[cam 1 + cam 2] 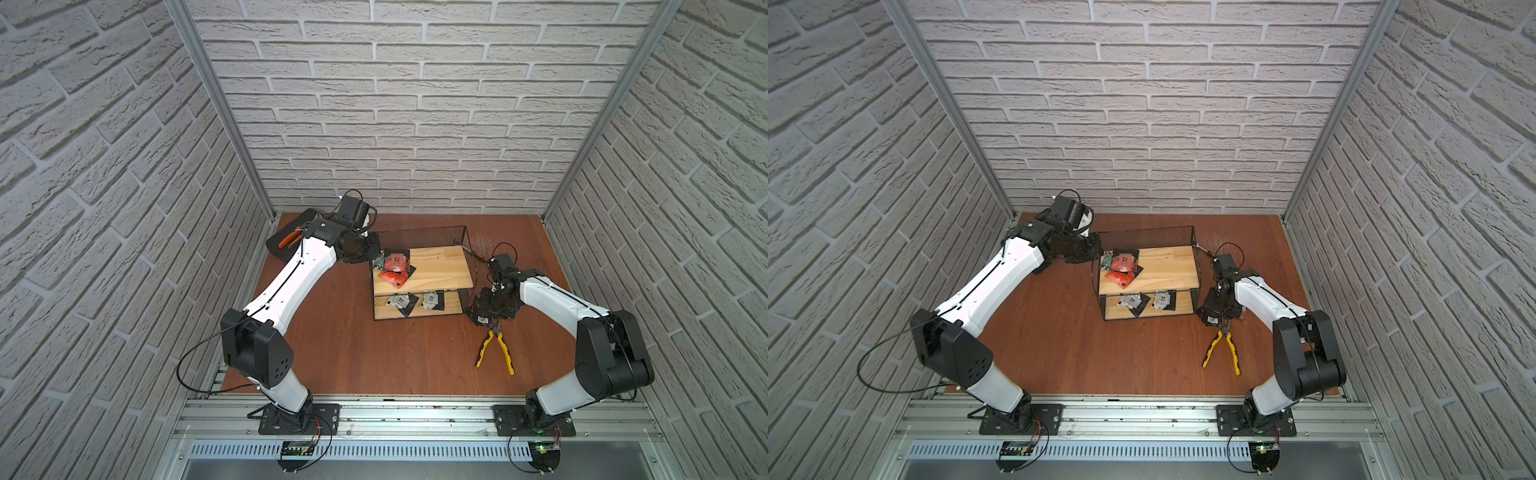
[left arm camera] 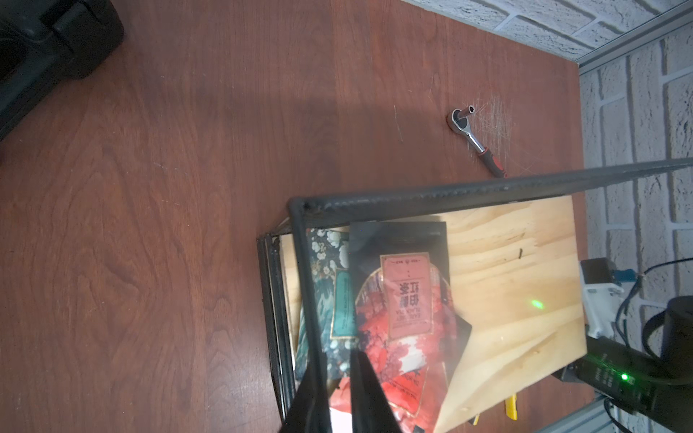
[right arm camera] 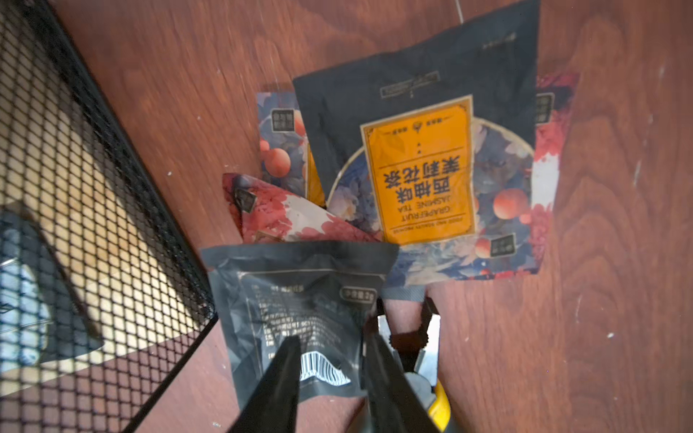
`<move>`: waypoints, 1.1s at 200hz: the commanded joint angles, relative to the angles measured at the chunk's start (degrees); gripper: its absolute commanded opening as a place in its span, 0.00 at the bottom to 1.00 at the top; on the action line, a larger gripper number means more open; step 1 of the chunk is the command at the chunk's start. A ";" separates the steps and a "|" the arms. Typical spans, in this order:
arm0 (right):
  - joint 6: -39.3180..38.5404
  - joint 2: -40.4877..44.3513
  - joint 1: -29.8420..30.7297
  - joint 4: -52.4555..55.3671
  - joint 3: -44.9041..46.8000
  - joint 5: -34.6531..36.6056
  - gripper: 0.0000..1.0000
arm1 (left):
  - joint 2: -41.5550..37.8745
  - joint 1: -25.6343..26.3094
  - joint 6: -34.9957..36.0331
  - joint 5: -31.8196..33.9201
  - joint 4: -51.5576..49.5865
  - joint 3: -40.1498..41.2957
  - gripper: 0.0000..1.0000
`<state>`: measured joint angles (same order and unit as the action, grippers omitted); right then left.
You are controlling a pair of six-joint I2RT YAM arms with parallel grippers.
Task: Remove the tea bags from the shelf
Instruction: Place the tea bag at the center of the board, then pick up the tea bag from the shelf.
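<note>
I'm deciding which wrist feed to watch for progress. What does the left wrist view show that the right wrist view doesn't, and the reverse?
Only the left wrist view: tea bags stacked on the shelf's upper board, a black sachet with a red label uppermost, plus a ratchet wrench and a black case on the table. Only the right wrist view: a pile of sachets on the table beside the shelf, including an orange-labelled one and a black barcoded one beneath the right tool. Both: the shelf's black frame, pine board and the brown table.
</note>
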<state>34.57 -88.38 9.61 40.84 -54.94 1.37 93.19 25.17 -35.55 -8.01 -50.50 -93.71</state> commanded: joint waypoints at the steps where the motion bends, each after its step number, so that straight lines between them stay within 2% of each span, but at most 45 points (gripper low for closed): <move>1: 0.81 1.45 0.28 0.76 -1.10 2.29 0.44 | -0.01 0.49 1.18 -0.51 1.11 -1.67 0.17; 34: 0.95 5.93 0.33 5.02 -4.64 7.36 0.58 | -0.07 0.54 1.28 -0.23 0.93 -1.64 0.17; 80: 0.49 13.47 1.90 11.69 -13.80 15.86 0.66 | -0.02 0.54 1.28 -0.16 0.94 -1.74 0.17; 100: -1.46 15.54 6.22 13.12 -19.33 21.52 0.68 | -0.02 0.51 1.42 -0.15 1.01 -1.65 0.17; 133: -6.23 14.34 17.83 11.56 -27.85 27.58 0.71 | -0.05 0.58 1.46 -0.09 1.01 -1.65 0.17; 146: -7.58 11.86 21.82 11.16 -31.41 27.07 0.73 | -0.11 0.60 1.47 0.06 1.06 -1.64 0.17; 186: -10.74 1.98 30.25 5.97 -38.98 15.63 0.74 | -0.10 0.58 1.23 0.18 1.14 -1.44 0.17; 205: -11.75 -4.19 33.01 5.92 -44.21 12.11 0.75 | -0.05 0.60 1.01 0.41 1.15 -1.60 0.17; 220: -11.43 -8.45 33.58 6.37 -47.89 9.35 0.79 | 0.01 0.63 0.97 0.54 0.95 -1.82 0.17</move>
<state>24.77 -92.31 41.47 49.06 -97.89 16.64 93.19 25.21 -35.53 -7.70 -50.57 -93.73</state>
